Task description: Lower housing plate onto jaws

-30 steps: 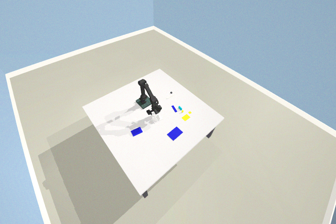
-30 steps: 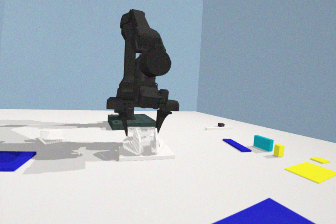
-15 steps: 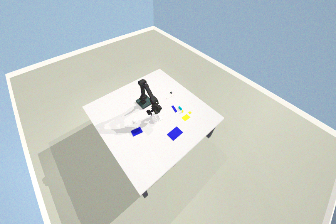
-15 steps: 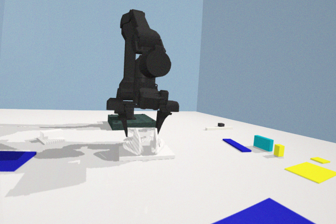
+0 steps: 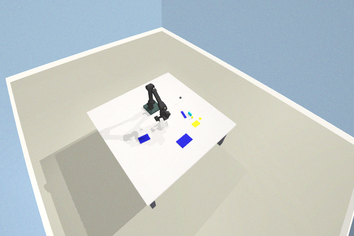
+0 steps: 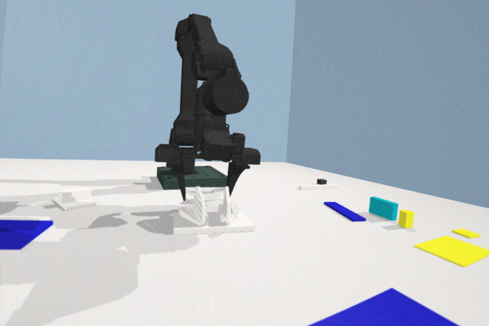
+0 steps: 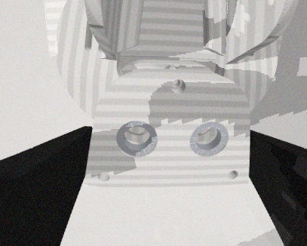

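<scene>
Hand [image 5: 163, 122] [image 6: 206, 198] [image 7: 166, 135]: wide, pinching plate [image 6: 213, 190] [image 7: 173, 151] | step: lowering, likely | below: two jaws [image 6: 212, 210] | next: ease down level, let go

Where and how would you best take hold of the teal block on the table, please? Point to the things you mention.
I would grip the teal block [image 5: 189, 113] [image 6: 383, 208] across its two broad faces, near the middle, coming straight down from above. It stands on a long narrow edge, so its thin top faces up and the broad sides are upright. The yellow block [image 5: 192, 117] [image 6: 406, 219] stands close to one end, so avoid gripping end to end.
</scene>
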Controlling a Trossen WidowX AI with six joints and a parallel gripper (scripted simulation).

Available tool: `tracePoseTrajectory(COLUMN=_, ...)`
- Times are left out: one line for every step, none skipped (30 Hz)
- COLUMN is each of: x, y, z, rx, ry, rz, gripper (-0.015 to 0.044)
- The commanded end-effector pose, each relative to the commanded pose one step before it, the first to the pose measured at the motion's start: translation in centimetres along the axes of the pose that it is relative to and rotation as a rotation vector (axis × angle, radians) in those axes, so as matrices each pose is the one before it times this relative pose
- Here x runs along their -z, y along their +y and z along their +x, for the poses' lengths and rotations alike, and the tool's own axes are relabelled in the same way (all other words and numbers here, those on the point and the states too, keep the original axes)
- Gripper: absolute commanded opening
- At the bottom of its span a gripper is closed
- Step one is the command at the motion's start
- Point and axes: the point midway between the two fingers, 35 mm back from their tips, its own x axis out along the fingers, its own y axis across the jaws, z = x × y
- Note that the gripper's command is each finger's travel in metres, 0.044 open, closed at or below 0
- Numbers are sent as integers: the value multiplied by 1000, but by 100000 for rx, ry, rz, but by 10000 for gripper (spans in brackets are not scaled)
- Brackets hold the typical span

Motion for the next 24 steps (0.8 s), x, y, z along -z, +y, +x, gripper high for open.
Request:
tracePoseTrajectory(x=-28, y=-43, z=90, rx=239, ry=-106, rz=-540, gripper=351)
tracePoseTrajectory(x=0, y=0, z=0, rx=0, ry=0, rz=0, gripper=351)
tracePoseTrajectory(x=0, y=0, z=14, rx=0, ry=0, rz=-19, gripper=351)
tracePoseTrajectory(x=0, y=0, z=41, rx=0, ry=0, rz=-57, gripper=351)
tracePoseTrajectory(x=0, y=0, z=68, rx=0, ry=0, rz=-95, gripper=351)
tracePoseTrajectory(x=0, y=0, z=67, rx=0, ry=0, rz=-95, gripper=351)
tracePoseTrajectory(x=0, y=0, z=40, rx=0, ry=0, rz=-57, gripper=351)
tracePoseTrajectory(x=0, y=0, z=13, rx=0, ry=0, rz=-19, gripper=351)
tracePoseTrajectory(x=0, y=0, z=0, rx=0, ry=0, rz=0, gripper=351)
tracePoseTrajectory(x=0, y=0, z=0, rx=0, ry=0, rz=0, gripper=351)
tracePoseTrajectory(x=0, y=0, z=0, rx=0, ry=0, rz=0, gripper=351)
tracePoseTrajectory(x=0, y=0, z=0, rx=0, ry=0, rz=0, gripper=351)
tracePoseTrajectory(x=0, y=0, z=0, rx=0, ry=0, rz=0, gripper=351)
tracePoseTrajectory(x=0, y=0, z=0, rx=0, ry=0, rz=0, gripper=351)
tracePoseTrajectory(x=0, y=0, z=14, rx=0, ry=0, rz=0, gripper=351)
tracePoseTrajectory(x=0, y=0, z=41, rx=0, ry=0, rz=0, gripper=351)
tracePoseTrajectory(x=0, y=0, z=68, rx=0, ry=0, rz=0, gripper=351)
tracePoseTrajectory(x=0, y=0, z=68, rx=0, ry=0, rz=0, gripper=351)
tracePoseTrajectory(x=0, y=0, z=40, rx=0, ry=0, rz=0, gripper=351)
tracePoseTrajectory(x=0, y=0, z=13, rx=0, ry=0, rz=0, gripper=351)
tracePoseTrajectory(x=0, y=0, z=0, rx=0, ry=0, rz=0, gripper=351)
tracePoseTrajectory(x=0, y=0, z=0, rx=0, ry=0, rz=0, gripper=351)
tracePoseTrajectory(x=0, y=0, z=0, rx=0, ry=0, rz=0, gripper=351)
tracePoseTrajectory(x=0, y=0, z=0, rx=0, ry=0, rz=0, gripper=351)
